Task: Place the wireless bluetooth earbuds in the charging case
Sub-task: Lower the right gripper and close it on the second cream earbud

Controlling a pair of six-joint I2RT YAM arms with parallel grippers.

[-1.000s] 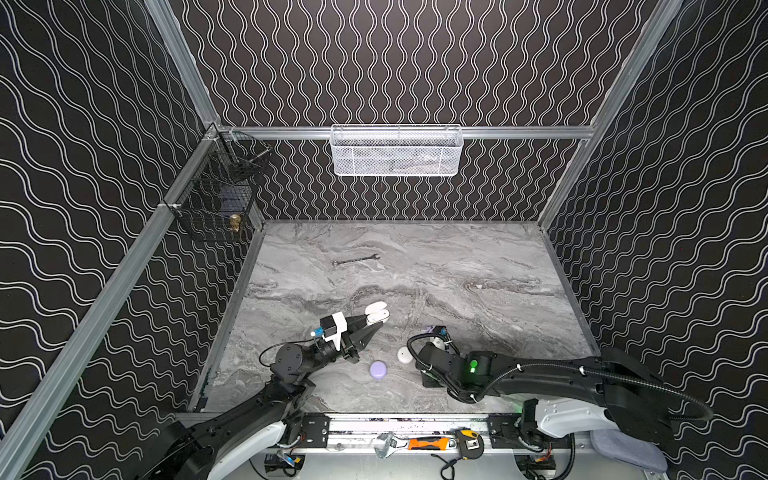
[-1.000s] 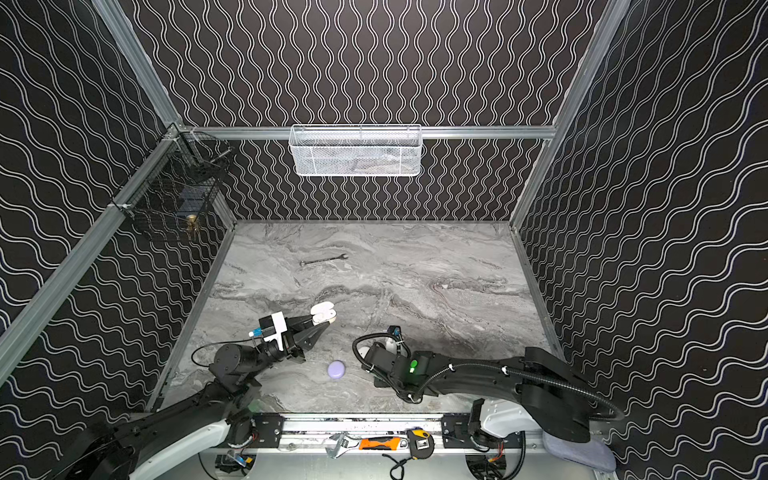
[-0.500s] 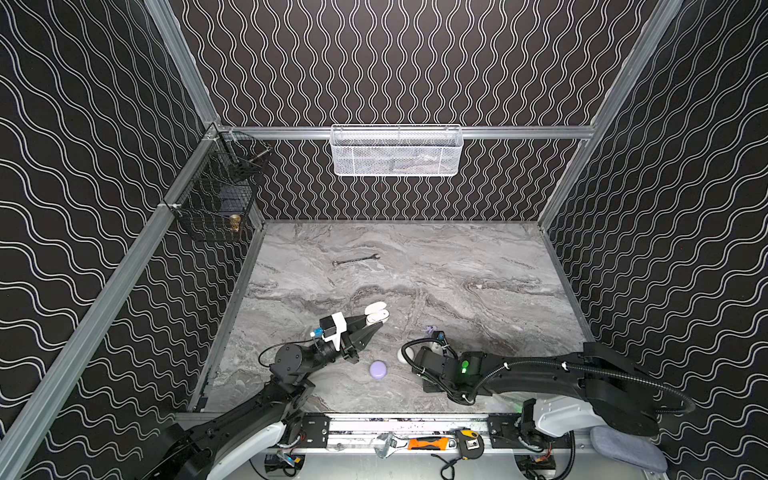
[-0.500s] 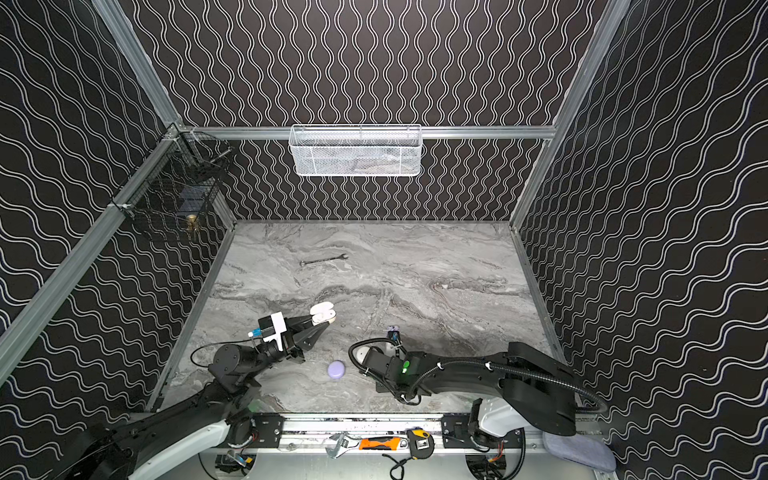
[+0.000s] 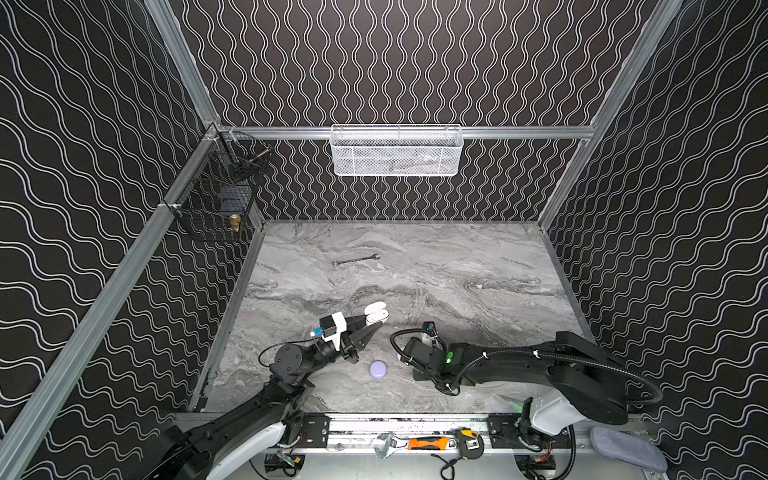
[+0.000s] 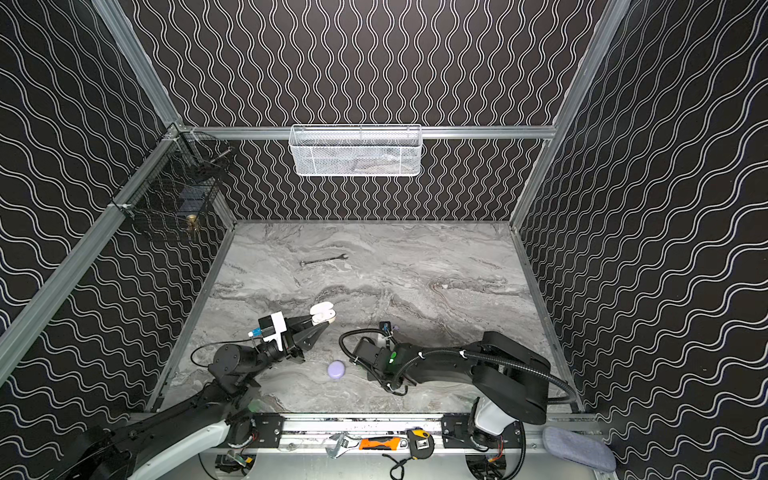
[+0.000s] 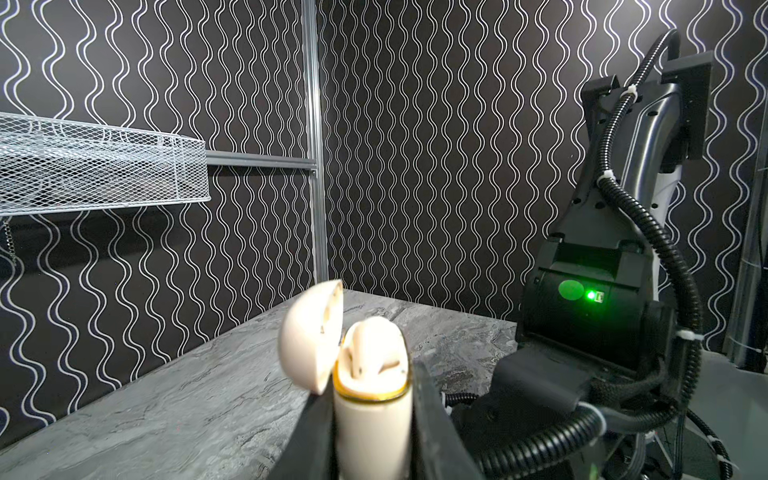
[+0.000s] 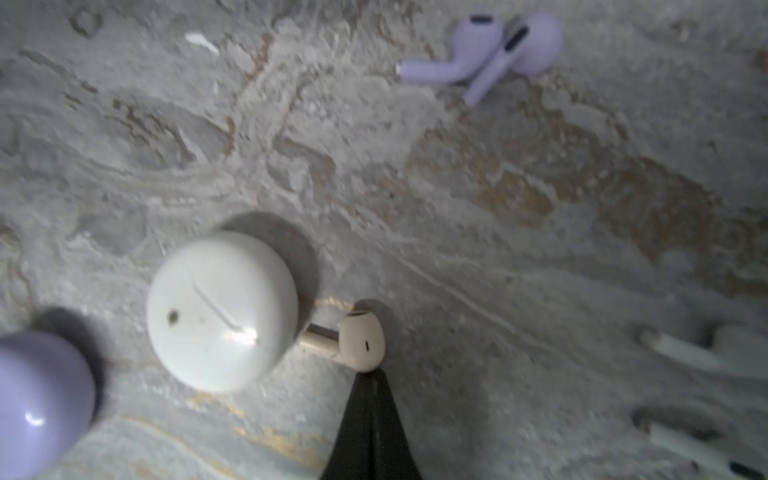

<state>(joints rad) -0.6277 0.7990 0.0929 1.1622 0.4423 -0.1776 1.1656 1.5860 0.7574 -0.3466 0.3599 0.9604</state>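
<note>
Top views: left gripper [image 5: 373, 322] clamped on open cream charging case [image 5: 376, 312]; lavender case [image 5: 378, 369] lies near it.
Left wrist: seated earbud [image 7: 374, 349] stands in that case.
Right wrist: right gripper [image 8: 371, 379] jaws together, tip touching loose cream earbud [image 8: 361, 341] beside white case [image 8: 222, 311]; lavender earbuds [image 8: 486, 52] close together.

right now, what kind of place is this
Probably a robot test cell: left arm and right arm on a front rail, patterned panels in an aluminium frame around the tabletop, hand tools nearby.
</note>
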